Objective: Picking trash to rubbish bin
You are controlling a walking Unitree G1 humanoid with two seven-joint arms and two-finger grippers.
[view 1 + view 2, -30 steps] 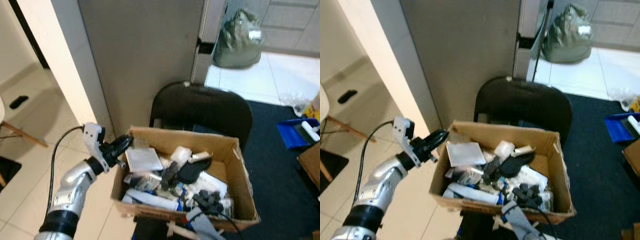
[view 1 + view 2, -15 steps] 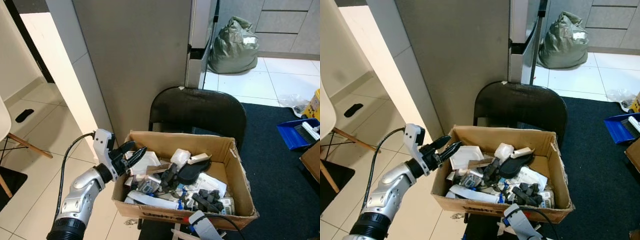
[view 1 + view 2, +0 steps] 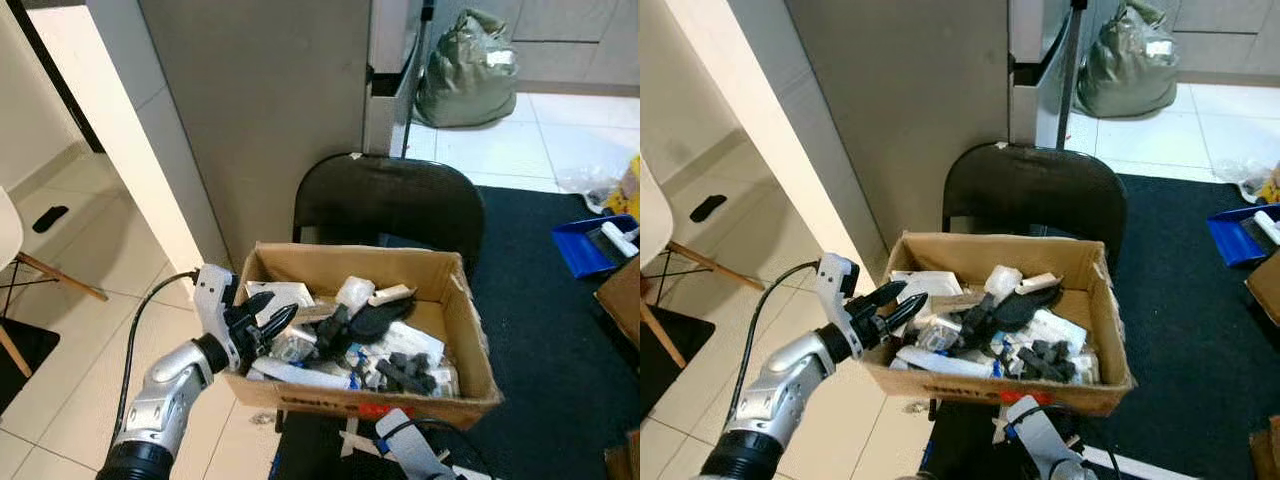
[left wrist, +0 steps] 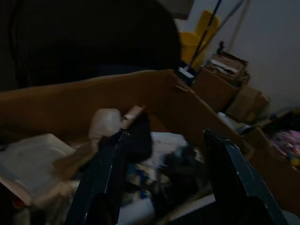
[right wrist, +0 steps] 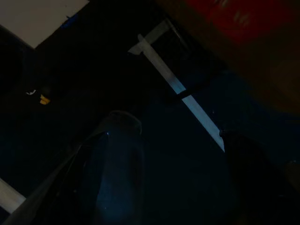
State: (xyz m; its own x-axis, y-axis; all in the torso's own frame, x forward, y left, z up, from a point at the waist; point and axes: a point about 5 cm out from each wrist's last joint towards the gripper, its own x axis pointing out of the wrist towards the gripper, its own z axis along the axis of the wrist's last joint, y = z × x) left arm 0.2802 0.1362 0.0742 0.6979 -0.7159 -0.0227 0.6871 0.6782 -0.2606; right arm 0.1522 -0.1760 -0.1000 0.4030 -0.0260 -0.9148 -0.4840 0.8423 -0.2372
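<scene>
A cardboard box (image 3: 470, 335) full of trash stands on a black chair. Inside lie white packets (image 3: 280, 293), a white cup-like piece (image 3: 353, 292) and black pieces (image 3: 378, 322). My left gripper (image 3: 266, 326) is at the middle of the box's left side, just over the rim, open with nothing between its fingers. In the left wrist view its fingers (image 4: 101, 187) frame the box's contents: a flat white packet (image 4: 28, 161) and a black piece (image 4: 138, 136). My right gripper (image 5: 178, 178) hangs low under the box, open, over dark floor and a pale strip (image 5: 180, 91).
The chair's black backrest (image 3: 390, 200) rises behind the box. A grey wall panel (image 3: 260, 110) stands behind that. A green sack (image 3: 470, 70) sits on white tiles at the back. A blue dustpan (image 3: 590, 245) lies on the dark rug at right. A white chair (image 3: 10, 235) stands at left.
The camera has shifted. My left gripper has moved from outside the box's left wall inward over the box's left side, and its fingers now stand apart.
</scene>
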